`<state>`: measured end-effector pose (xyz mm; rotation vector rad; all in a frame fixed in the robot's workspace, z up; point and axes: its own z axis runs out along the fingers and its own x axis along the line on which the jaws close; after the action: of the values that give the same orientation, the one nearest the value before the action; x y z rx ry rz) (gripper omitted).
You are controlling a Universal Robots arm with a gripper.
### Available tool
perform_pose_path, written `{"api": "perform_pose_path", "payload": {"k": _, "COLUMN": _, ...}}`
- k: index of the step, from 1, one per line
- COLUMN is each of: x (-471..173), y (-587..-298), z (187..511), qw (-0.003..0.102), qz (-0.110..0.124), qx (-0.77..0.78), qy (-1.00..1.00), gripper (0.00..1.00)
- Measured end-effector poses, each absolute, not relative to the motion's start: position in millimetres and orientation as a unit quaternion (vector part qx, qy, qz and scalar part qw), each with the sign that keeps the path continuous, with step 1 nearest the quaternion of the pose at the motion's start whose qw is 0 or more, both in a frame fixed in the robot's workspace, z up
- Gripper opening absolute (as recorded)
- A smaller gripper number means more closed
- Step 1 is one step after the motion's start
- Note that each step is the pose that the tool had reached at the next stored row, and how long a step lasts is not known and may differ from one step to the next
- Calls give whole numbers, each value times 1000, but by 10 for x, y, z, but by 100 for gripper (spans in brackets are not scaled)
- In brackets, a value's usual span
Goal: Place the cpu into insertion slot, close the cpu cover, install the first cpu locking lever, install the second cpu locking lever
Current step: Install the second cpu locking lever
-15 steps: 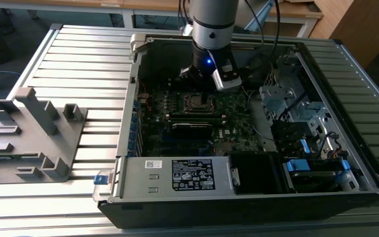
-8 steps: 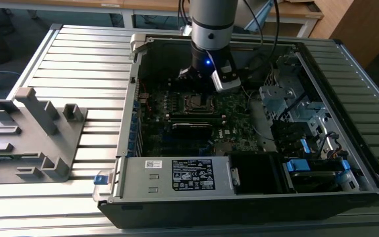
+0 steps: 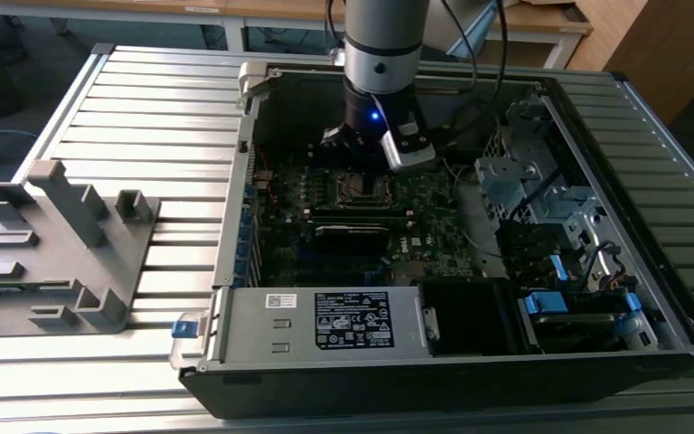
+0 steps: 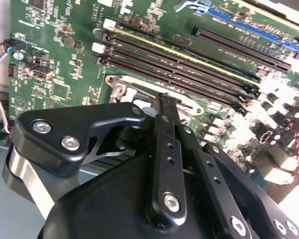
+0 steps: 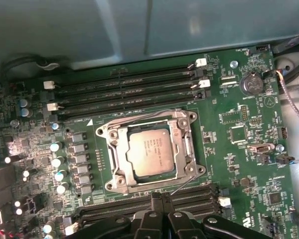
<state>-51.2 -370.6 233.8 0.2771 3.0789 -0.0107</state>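
Since my arm stands over the open computer case (image 3: 636,108), the exterior view places my gripper (image 3: 350,147) just above the insertion slot (image 3: 364,188), mid-board. Second wrist view: my fingers (image 4: 165,144) pressed together, nothing between them, tips beside the slot's metal rim. First wrist view: the cpu (image 5: 150,152) seated flat in the slot; the cpu cover (image 5: 185,144) frames it; one thin locking lever (image 5: 184,185) juts free.

Lab: slatted workbench (image 3: 142,108), wooden desks (image 3: 263,11)
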Motion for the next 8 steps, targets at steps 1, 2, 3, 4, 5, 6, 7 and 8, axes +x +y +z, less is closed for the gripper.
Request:
{"api": "perform_pose_path", "payload": {"k": 1, "x": -523, "y": -3707, "z": 2337, "qw": 25, "qz": -4, "qx": 90, "qy": 996, "gripper": 10}}
{"api": "perform_pose_path", "payload": {"k": 2, "x": -535, "y": -3708, "z": 2336, "qw": 25, "qz": -4, "qx": 89, "qy": 996, "gripper": 10}}
{"api": "perform_pose_path", "payload": {"k": 3, "x": -550, "y": -3708, "z": 2334, "qw": 25, "qz": -4, "qx": 89, "qy": 996, "gripper": 10}}
{"api": "perform_pose_path", "payload": {"k": 4, "x": -565, "y": -3709, "z": 2333, "qw": 25, "qz": -4, "qx": 89, "qy": 996, "gripper": 10}}
{"api": "perform_pose_path", "payload": {"k": 5, "x": -580, "y": -3709, "z": 2330, "qw": 25, "qz": -4, "qx": 89, "qy": 996, "gripper": 10}}
{"api": "perform_pose_path", "payload": {"k": 6, "x": -597, "y": -3709, "z": 2327, "qw": 25, "qz": -4, "qx": 89, "qy": 996, "gripper": 10}}
{"api": "perform_pose_path", "payload": {"k": 7, "x": -611, "y": -3709, "z": 2325, "qw": 25, "qz": -5, "qx": 89, "qy": 996, "gripper": 10}}
{"api": "perform_pose_path", "payload": {"k": 8, "x": -623, "y": -3709, "z": 2323, "qw": 25, "qz": -5, "qx": 89, "qy": 996, "gripper": 10}}
